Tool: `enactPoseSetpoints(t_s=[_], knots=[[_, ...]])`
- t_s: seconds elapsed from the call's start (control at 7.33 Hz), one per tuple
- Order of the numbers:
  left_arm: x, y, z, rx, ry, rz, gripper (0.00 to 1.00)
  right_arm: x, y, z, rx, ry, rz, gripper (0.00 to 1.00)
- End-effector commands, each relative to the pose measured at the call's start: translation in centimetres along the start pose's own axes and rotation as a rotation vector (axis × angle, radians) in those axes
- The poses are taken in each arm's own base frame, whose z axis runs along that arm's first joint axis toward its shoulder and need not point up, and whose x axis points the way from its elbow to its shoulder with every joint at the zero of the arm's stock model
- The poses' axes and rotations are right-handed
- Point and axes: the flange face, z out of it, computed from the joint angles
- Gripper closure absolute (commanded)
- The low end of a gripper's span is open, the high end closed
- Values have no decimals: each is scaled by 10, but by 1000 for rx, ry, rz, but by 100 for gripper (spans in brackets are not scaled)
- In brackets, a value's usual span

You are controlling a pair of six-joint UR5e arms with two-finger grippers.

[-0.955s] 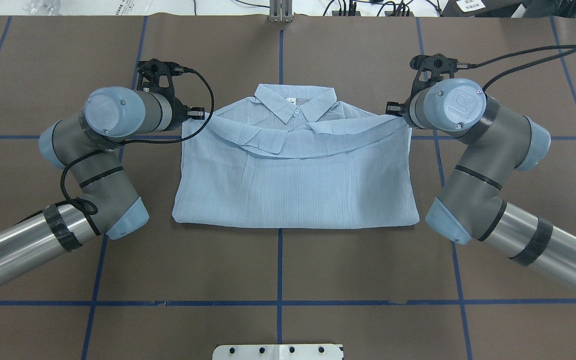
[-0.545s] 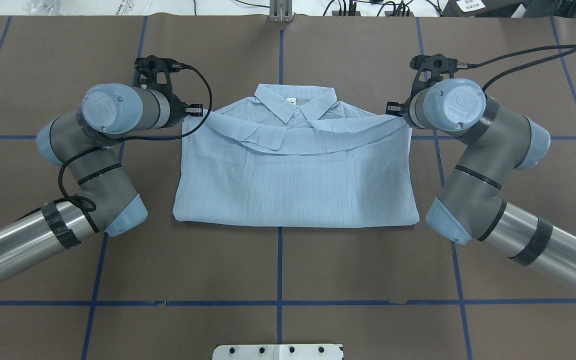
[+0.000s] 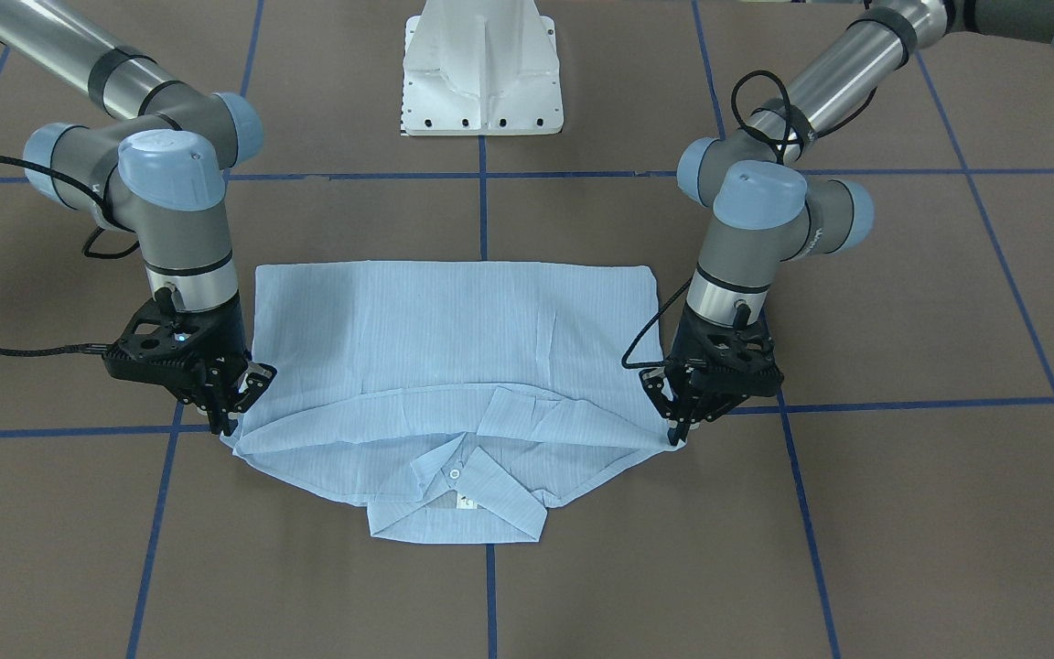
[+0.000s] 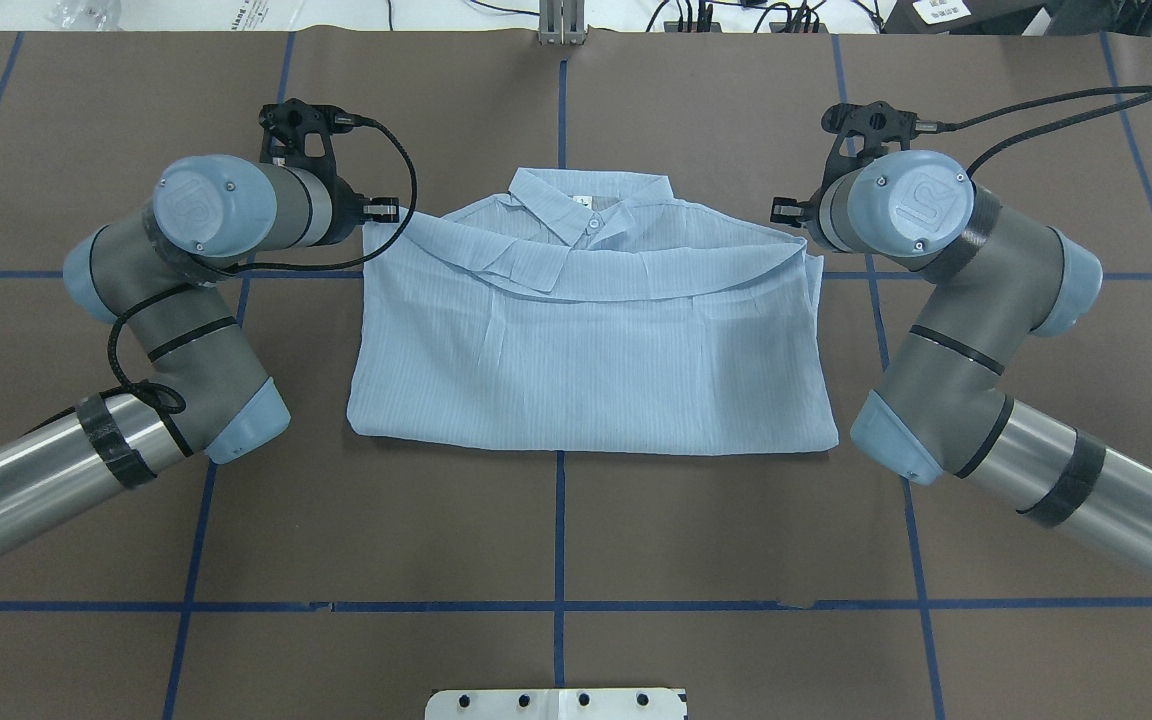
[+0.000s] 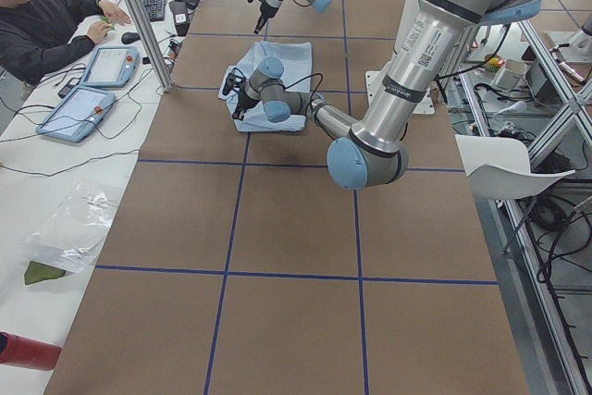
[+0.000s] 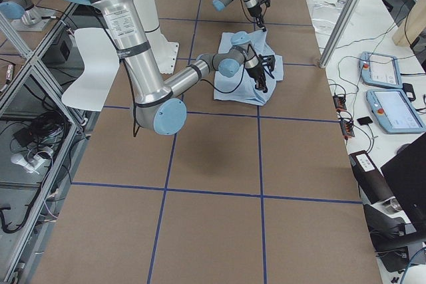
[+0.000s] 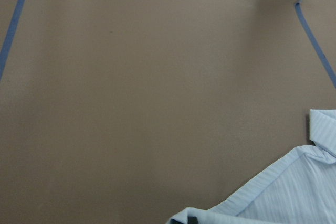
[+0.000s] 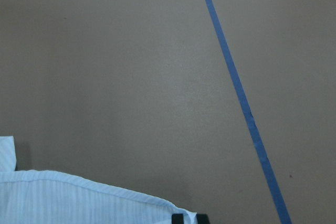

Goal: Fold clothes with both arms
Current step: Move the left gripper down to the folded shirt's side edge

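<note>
The light blue striped shirt [image 4: 586,360] lies folded on the brown table, collar [image 4: 588,205] at the far side and its near part doubled over up to the collar. My left gripper [image 4: 376,212] is shut on the doubled edge's left corner, held slightly off the table. In the front-facing view its fingertips [image 3: 676,430] meet on that corner. My right gripper [image 4: 786,210] is letting go of the opposite corner [image 3: 225,416]. Each wrist view shows only a strip of shirt edge [image 7: 294,192] [image 8: 68,198] with a black fingertip at the bottom.
Blue tape lines [image 4: 560,520] divide the brown table cover. The white pedestal base [image 3: 483,73] stands behind the shirt. A metal post [image 4: 561,20] rises at the far edge. A person [image 5: 46,16] sits at a side desk with tablets [image 5: 83,104].
The left gripper has moved slightly toward the far edge. It drew its shirt corner slightly that way. The doubled edge now lies nearer the collar.
</note>
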Motion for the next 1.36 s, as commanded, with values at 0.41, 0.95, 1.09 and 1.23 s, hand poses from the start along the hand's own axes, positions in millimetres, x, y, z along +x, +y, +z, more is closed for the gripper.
enactPoseSetpoints(t_s=[0.41, 0.95, 1.09, 1.23], knots=[[-3, 5, -16, -38, 65, 49, 0, -3, 0, -4, -4, -12, -13, 0], [1, 93, -70, -109, 153, 14, 0, -1, 1, -5, -4, -13, -1, 0], [6, 121, -75, -133, 157, -15, 0, -1, 3, -6, -4, -15, 2, 0], [14, 144, -76, -128, 149, -50, 0, -1, 4, -5, -5, -14, 1, 0]])
